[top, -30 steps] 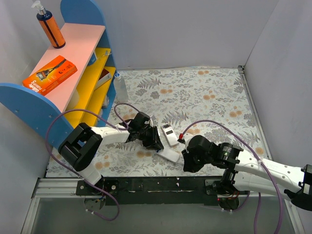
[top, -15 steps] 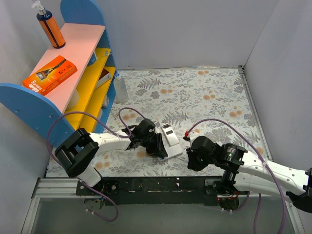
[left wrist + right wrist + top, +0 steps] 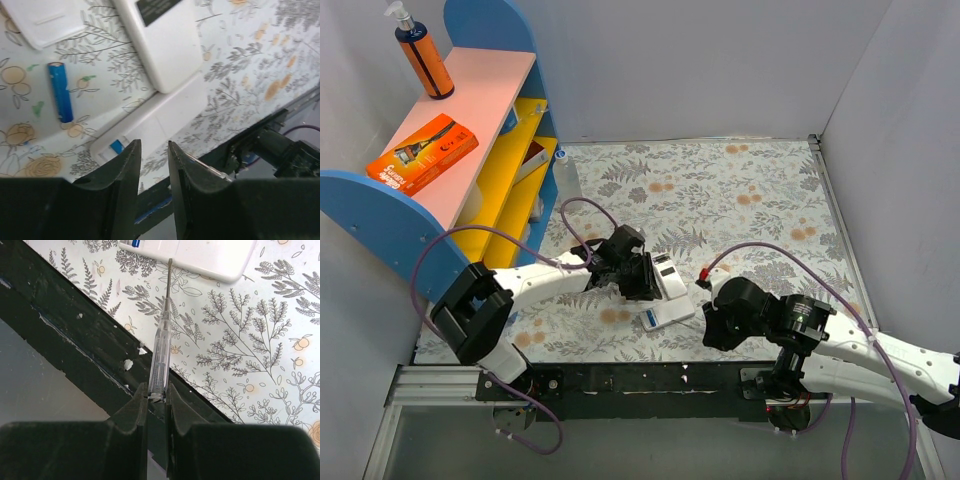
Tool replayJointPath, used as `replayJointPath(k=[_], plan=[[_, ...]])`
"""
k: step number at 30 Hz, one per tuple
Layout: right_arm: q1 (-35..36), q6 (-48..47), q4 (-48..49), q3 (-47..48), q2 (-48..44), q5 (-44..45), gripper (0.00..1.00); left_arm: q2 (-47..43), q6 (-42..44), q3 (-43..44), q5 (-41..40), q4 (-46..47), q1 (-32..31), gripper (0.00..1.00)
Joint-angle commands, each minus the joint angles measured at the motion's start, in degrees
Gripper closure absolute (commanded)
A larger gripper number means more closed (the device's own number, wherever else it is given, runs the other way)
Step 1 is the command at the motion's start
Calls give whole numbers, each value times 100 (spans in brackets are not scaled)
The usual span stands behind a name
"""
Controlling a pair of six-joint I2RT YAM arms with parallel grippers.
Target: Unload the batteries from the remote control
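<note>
One battery (image 3: 61,99) lies loose on the table (image 3: 240,75); a second battery (image 3: 116,146) sits in the remote's (image 3: 165,112) open bay. The left gripper (image 3: 154,162) hovers empty, jaws slightly apart; the right gripper (image 3: 156,390) clamps a screwdriver (image 3: 160,352), likely next to lever that cell out.

bright even light, soft shadows, near fingers blurred.

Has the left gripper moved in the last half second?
Yes. In the top view the left gripper has backed away from the black base rail, toward the far wall.
</note>
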Motion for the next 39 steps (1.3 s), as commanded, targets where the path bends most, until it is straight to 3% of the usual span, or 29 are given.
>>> replayJointPath(k=[1,6,14,24,39], plan=[[-2,14,-241,372,177,327,99,280,232,101,-352,-501,46,72],[-2,49,-365,486,283,442,99,369,294,-22,-291,-501,46,72],[-2,-320,320,478,168,-516,99,246,163,-496,131,-106,46,73],[7,277,-497,829,195,757,99,-290,-400,-1435,764,859,-121,75],[-2,832,-1252,952,177,1374,99,-97,-1287,-1621,966,2319,-999,75]])
